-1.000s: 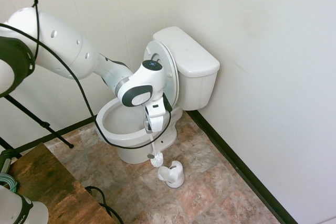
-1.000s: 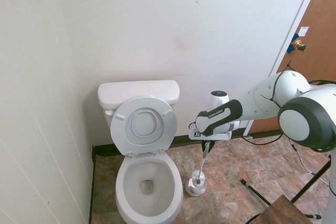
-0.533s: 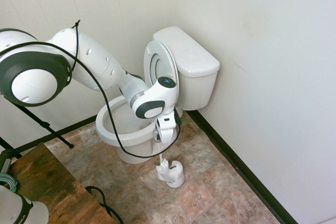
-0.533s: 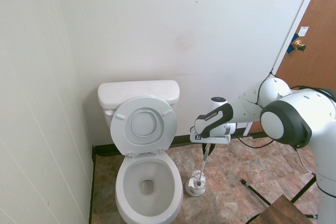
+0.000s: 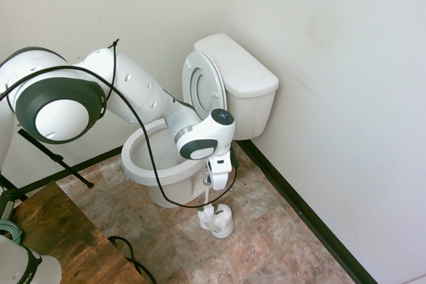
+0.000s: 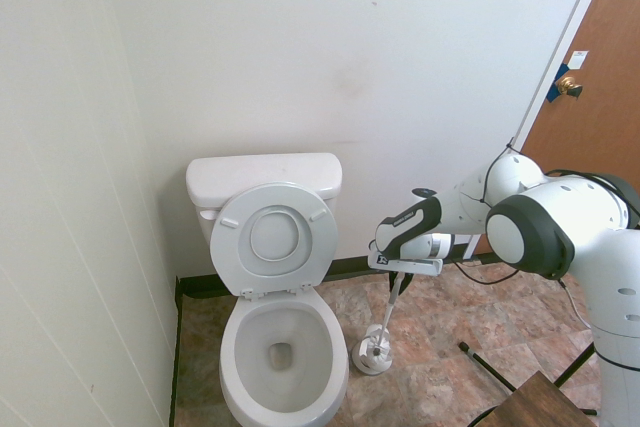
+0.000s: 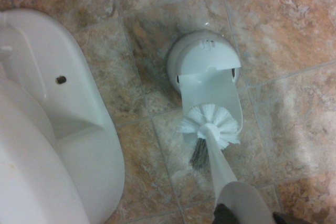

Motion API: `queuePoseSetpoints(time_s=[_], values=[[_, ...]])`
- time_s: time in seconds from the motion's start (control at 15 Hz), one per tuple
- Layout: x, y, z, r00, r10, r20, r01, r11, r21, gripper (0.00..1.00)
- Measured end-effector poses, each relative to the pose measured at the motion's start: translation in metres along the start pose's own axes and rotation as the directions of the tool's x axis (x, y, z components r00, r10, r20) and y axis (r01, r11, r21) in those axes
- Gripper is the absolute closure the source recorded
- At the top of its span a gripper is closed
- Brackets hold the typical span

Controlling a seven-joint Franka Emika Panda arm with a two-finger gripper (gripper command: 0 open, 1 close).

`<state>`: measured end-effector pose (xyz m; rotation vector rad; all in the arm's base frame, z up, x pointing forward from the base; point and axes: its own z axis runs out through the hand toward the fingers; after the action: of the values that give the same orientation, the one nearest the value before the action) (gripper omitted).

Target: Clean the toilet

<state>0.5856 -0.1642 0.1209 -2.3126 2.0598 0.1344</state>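
The white toilet (image 5: 142,162) stands in the corner with seat and lid raised against the tank (image 5: 237,64); its bowl (image 6: 281,352) is open, and its base (image 7: 47,129) shows in the wrist view. My gripper (image 5: 217,182) hangs beside the bowl, shut on the thin handle of a white toilet brush (image 5: 206,199). The gripper (image 6: 404,270) points down at the floor. The bristle head (image 7: 209,125) is at the open mouth of the small white brush holder (image 7: 205,61), which stands on the floor (image 5: 220,223) next to the toilet.
Mottled brown floor tiles (image 5: 266,231) stretch between the toilet and the wall with its dark baseboard (image 5: 299,211). A wooden surface (image 5: 60,237) sits at the near left. A brown door (image 6: 600,67) is at the far right.
The arm has swung away from the bowl's rim and lowered. The brush head came down from above the floor to the holder's mouth. The gripper stayed shut on the handle.
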Motion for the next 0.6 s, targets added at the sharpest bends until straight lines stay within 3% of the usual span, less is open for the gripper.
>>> queuePoseSetpoints(time_s=[0.33,0.6], values=[[0.003,0.004,-0.026,1.0,0.007,-0.009,-0.007,1.0,0.025,1.0],[0.003,0.001,-0.001,1.0,0.012,0.003,-0.012,1.0,0.0,1.0]])
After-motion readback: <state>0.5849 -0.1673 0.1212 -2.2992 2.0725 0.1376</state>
